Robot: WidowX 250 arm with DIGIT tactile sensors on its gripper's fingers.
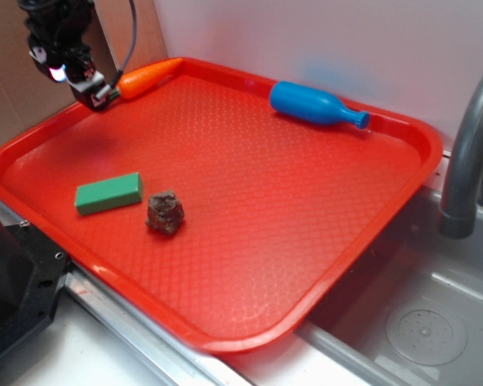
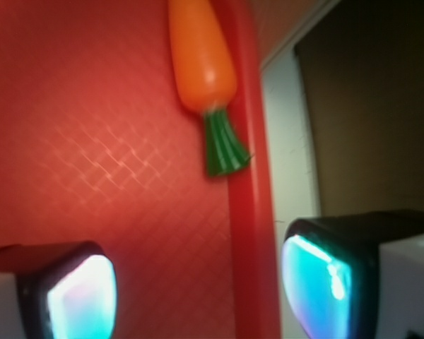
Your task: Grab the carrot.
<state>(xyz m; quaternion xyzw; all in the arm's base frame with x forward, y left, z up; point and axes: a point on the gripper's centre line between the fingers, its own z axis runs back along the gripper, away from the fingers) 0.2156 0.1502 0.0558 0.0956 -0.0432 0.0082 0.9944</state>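
Nearest the camera in the exterior view, toward the near left side of the red textured plastic tray [image 1: 225, 338], lie a green rectangular foam-like block [image 1: 108, 193] and, just beside it, a dark brown lumpy object [image 1: 165, 212]; they sit apart from the task's thing and should not hinder the reach. The tray rests partly over a grey metal sink [image 1: 435, 322], its near right corner overhanging the basin, with a grey curved faucet [image 1: 467, 153] standing off its right edge.

Farther back, a blue smooth plastic bottle [image 1: 315, 104] lies on its side near the far edge, well apart from the far left corner where the work is.

In that far left corner lies the small smooth orange plastic toy carrot [image 1: 149, 77], tapered, pressed against the raised rim. In the wrist view the carrot [image 2: 201, 49] runs along the rim with its dark green stub top [image 2: 222, 145] pointing toward the camera.

The black gripper [image 1: 99, 94] hangs just beside the stub end, above the tray's left rim. Its jaws stand wide apart and hold nothing; the wrist view shows one pad [image 2: 81, 296] over the tray floor and the other beyond the rim. Because the carrot hugs the rim, a grasp probably needs the gripper moved forward and inward, so both pads straddle the body.
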